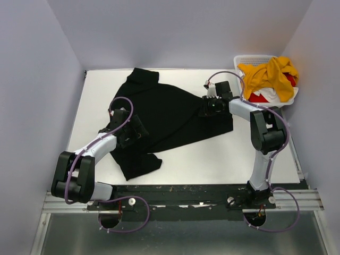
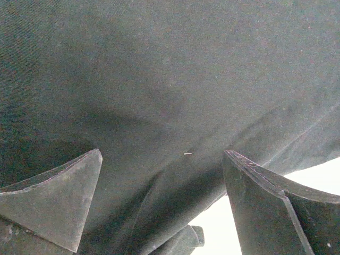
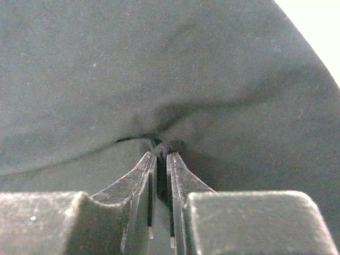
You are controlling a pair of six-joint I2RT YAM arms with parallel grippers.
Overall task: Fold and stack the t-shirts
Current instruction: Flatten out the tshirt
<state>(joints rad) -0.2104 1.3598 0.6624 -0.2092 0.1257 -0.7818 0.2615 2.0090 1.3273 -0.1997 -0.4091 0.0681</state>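
Two arms stand on a dark rail (image 1: 175, 191) at the near edge of one white table (image 1: 228, 154). The one black shirt (image 1: 170, 111) lies spread across the middle of the table. One sleeve reaches towards the near edge and its other end reaches towards the far edge.

The left gripper (image 1: 135, 130) sits over the near left part of the black shirt. In the left wrist view its two fingers (image 2: 53, 196) stand wide apart and nothing is caught between them. Dark cloth fills almost all of that view, with a sliver of table at the lower right.

Further back, the right gripper (image 1: 208, 106) is down on the right side of the same shirt. In the right wrist view its jaws are clenched nearly together on a small bunched fold of the black cloth at the tips, and creases run out from the pinch.

At the far right corner one white slatted basket (image 1: 249, 57) stands, well apart from the black shirt. A yellow shirt (image 1: 268, 74) is heaped on top of it and hangs over the rim. A red shirt (image 1: 258, 98) shows beneath the yellow one. A bit of white cloth (image 1: 273, 95) beside the red is probably a white shirt, though it is hard to tell from the basket itself. That makes four shirts, counted as one black, one yellow, one red and one white.
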